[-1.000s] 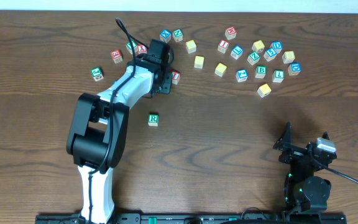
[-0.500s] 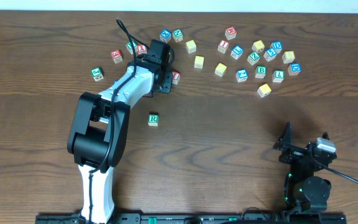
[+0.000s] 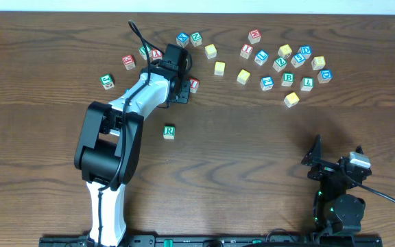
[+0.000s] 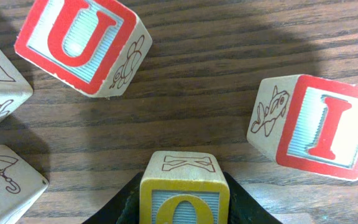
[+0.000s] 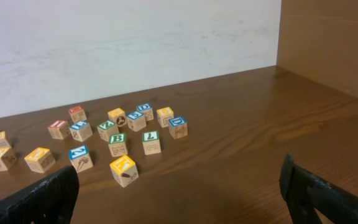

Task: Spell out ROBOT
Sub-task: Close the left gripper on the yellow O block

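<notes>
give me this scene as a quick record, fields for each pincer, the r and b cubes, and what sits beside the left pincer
left pincer: closed on the sides of a yellow cube, letter partly cut off, looks like O
right pincer: open, empty, low at the near right of the table
R cube: alone mid-table, apart from the rest
B cube: in the far right cluster, untouched
beside the yellow cube: red U cube to the upper left, red I cube to the right, neither touching it
</notes>
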Robot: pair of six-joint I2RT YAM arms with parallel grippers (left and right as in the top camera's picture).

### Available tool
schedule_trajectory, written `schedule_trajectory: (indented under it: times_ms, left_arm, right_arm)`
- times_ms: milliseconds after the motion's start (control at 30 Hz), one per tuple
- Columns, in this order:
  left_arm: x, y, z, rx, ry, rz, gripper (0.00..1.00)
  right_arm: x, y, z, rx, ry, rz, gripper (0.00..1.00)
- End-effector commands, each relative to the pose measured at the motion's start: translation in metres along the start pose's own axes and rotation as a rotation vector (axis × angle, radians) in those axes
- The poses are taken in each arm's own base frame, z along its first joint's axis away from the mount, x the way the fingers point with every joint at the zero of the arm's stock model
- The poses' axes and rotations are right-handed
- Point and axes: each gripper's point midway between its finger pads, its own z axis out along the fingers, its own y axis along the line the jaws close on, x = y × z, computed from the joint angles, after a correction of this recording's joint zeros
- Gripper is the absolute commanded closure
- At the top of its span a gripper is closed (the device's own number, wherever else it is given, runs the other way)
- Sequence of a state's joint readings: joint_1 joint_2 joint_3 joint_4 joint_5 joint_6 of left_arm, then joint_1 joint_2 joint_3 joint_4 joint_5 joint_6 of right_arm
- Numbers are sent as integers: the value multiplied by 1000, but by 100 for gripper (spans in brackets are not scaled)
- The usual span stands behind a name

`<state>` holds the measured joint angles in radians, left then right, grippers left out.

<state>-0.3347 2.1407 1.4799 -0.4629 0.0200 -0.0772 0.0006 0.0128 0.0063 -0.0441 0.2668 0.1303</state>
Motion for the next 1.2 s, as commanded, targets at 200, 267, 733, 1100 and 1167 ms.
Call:
schedule_trajectory:
  times_ms: [200,267,733,1100,1167]
  left_arm:
    - [-14,1,-10,-3,-36,5,65]
    - [-17,1,-14,-2,-48,10,65]
    - [-20,1,-17,-1,-56,19,61]
    - [-24,0,-17,2,-75,19,58]
    - [-24,0,-17,2,-75,23,58]
  right_arm:
    - [1,1,0,-2,2,13,1]
    - [1,1,0,-2,3,13,1]
    - [1,1,0,-2,4,12,1]
    - [1,1,0,-2,4,13,1]
    - [1,1,0,-2,4,13,1]
